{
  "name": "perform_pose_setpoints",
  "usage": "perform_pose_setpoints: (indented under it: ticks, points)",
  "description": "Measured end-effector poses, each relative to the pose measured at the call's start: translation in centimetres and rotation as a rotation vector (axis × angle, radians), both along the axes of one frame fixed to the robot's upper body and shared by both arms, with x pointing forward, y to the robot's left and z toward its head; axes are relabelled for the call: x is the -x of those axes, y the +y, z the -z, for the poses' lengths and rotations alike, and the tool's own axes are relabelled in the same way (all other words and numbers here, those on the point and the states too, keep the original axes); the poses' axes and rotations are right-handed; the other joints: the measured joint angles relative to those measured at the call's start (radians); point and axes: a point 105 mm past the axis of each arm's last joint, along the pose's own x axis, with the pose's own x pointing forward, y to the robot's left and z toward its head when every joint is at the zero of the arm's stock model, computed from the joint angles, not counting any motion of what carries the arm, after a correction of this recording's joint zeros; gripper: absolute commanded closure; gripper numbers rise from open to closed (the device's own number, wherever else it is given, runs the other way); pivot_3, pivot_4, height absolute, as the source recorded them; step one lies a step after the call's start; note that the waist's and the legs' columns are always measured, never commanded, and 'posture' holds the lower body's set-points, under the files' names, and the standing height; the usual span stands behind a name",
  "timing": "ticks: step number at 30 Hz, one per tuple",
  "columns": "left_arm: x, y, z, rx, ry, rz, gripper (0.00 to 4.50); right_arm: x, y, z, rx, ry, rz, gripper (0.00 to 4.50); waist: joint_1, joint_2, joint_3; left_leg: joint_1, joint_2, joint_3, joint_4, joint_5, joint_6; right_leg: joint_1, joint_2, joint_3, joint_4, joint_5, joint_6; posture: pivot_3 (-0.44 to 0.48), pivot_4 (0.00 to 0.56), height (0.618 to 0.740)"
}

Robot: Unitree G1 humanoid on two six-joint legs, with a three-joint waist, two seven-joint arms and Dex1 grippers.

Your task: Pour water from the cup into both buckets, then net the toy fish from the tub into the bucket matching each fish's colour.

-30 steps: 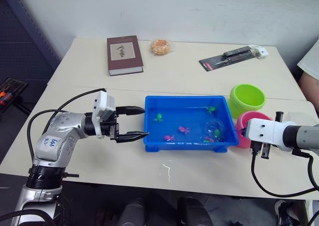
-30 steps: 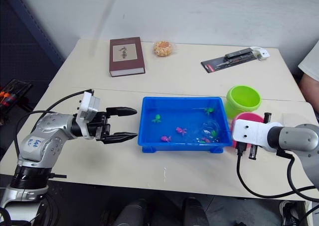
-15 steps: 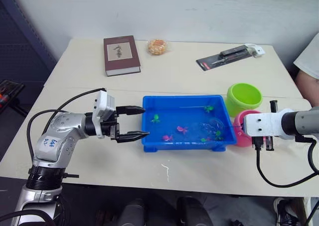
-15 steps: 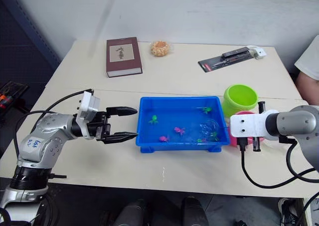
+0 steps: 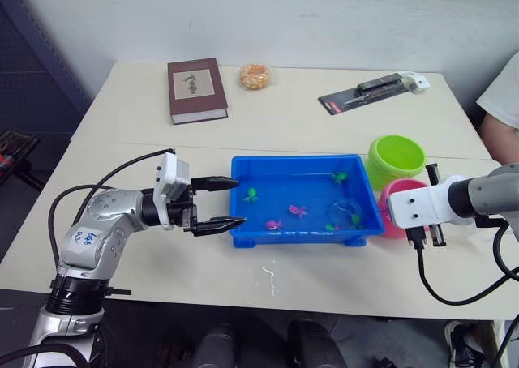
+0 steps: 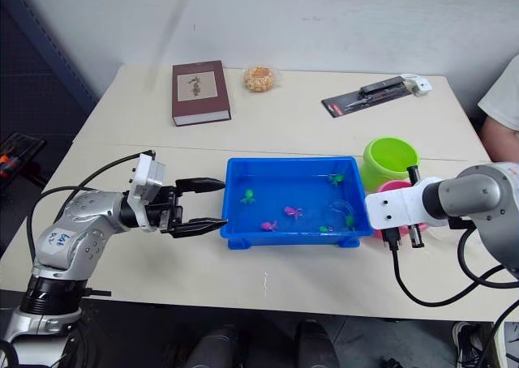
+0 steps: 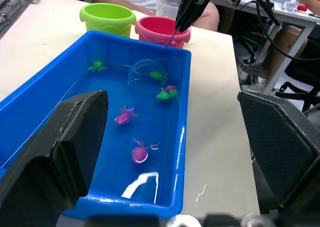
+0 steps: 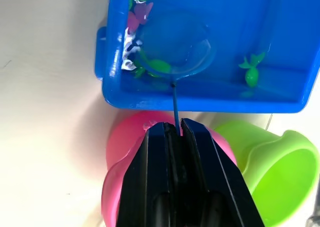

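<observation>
Left eye view: my left gripper (image 5: 228, 202) hangs with its two fingers wide apart, just beside the near end of the blue tub (image 5: 280, 235), holding nothing. My right gripper (image 5: 388, 211) is over the pink bucket (image 5: 401, 193), next to the green bucket (image 5: 397, 159).

Left wrist view: little pink and green toy fish (image 7: 139, 151) lie in the tub, and a clear cup (image 7: 168, 5) stands behind the buckets.

Right wrist view: my fingers (image 8: 157, 162) are squeezed tight on the net (image 8: 172, 44) by its thin handle. The handle points straight out from me into the tub, with the hoop down among the fish.
</observation>
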Motion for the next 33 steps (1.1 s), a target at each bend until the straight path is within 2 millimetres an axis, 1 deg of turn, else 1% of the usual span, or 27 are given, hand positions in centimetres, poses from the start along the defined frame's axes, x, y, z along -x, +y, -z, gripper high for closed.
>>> perform_pose_setpoints:
  ticks: [2, 5, 7, 10, 14, 17, 21, 25, 27, 30, 33]
  points:
    - [0.0, -0.1, 0.0, 0.003, 0.0, 0.0, 0.06, 0.0, 0.2, -0.2, -0.001, 0.008, -0.006, 4.5, 0.0, 0.0, 0.0, 0.0, 0.0, 0.0, 0.0, 0.0, 0.0, 0.0, 0.0, 0.0, 0.0, 0.0, 0.0, 0.0, 0.15, 0.738]
    - [0.0, -0.1, 0.0, 0.005, 0.0, -0.002, 0.06, -0.1, 0.6, 0.1, -0.025, 0.028, 0.002, 4.5, 0.0, 0.0, 0.0, 0.0, 0.0, 0.0, 0.0, 0.0, 0.0, 0.0, 0.0, 0.0, 0.0, 0.0, 0.0, 0.0, 0.15, 0.738]
    - [-0.1, -0.1, 0.0, 0.009, -0.002, -0.006, 0.06, -0.6, 2.4, 0.3, -0.122, 0.016, 0.002, 4.5, -0.002, 0.0, 0.0, 0.0, 0.0, 0.0, 0.0, 0.0, -0.001, 0.0, -0.001, 0.0, 0.0, 0.0, 0.0, 0.0, 0.15, 0.738]
    - [0.0, -0.3, -0.2, 0.009, -0.009, -0.007, 0.06, -0.6, 3.7, 0.9, -0.18, 0.026, 0.001, 4.5, -0.001, 0.0, 0.0, 0.0, 0.001, 0.0, 0.0, 0.0, -0.001, -0.001, 0.0, 0.0, 0.001, 0.0, 0.0, 0.0, 0.15, 0.738]
    - [0.1, -0.4, -0.3, 0.007, -0.016, -0.003, 0.06, -1.2, 4.2, -0.2, -0.194, -0.035, -0.003, 4.5, -0.001, 0.0, 0.0, 0.0, 0.0, 0.0, 0.0, 0.0, -0.001, -0.001, 0.0, 0.0, 0.001, 0.0, 0.0, 0.0, 0.15, 0.738]
    - [0.1, -0.4, -0.3, 0.006, -0.011, -0.005, 0.06, -1.9, 3.7, -0.7, -0.184, -0.081, 0.007, 4.5, 0.001, 0.0, 0.0, 0.0, 0.0, 0.0, 0.0, 0.0, -0.001, -0.001, 0.0, 0.0, 0.001, 0.0, 0.0, 0.0, 0.15, 0.738]
    - [0.1, -0.4, -0.3, 0.006, -0.009, -0.005, 0.06, -2.3, 2.9, -0.8, -0.166, -0.106, 0.016, 4.5, 0.0, 0.0, 0.0, 0.0, 0.0, 0.0, 0.0, 0.0, -0.001, -0.001, 0.0, 0.0, 0.001, 0.0, 0.0, 0.0, 0.15, 0.738]
    - [0.1, -0.4, -0.2, 0.004, -0.004, -0.005, 0.06, -2.3, 1.2, -0.6, -0.109, -0.116, 0.036, 4.5, 0.0, 0.0, 0.0, 0.0, 0.0, 0.0, 0.0, 0.0, -0.001, -0.001, 0.001, 0.0, 0.001, 0.0, 0.0, 0.0, 0.15, 0.738]
    - [0.1, -0.4, -0.2, 0.004, -0.003, -0.004, 0.06, -2.3, 0.7, -0.8, -0.086, -0.123, 0.036, 4.5, -0.001, 0.0, 0.0, 0.0, 0.0, 0.0, 0.0, 0.0, -0.001, -0.001, 0.001, 0.0, 0.001, 0.0, 0.0, 0.0, 0.15, 0.738]
    - [0.1, -0.4, -0.2, 0.003, -0.002, -0.002, 0.06, -2.0, 0.0, -0.8, -0.047, -0.094, 0.043, 4.5, -0.001, 0.0, 0.0, 0.0, 0.0, 0.0, 0.0, 0.0, -0.001, -0.001, 0.001, 0.0, 0.001, 0.0, 0.0, 0.0, 0.15, 0.738]
    - [0.1, -0.4, -0.3, 0.003, -0.003, -0.002, 0.06, -1.5, 0.1, -0.2, -0.04, -0.04, 0.03, 4.5, -0.002, 0.0, 0.0, 0.0, 0.0, 0.001, 0.0, 0.0, -0.001, -0.001, 0.0, 0.0, 0.001, 0.0, 0.0, 0.0, 0.15, 0.738]
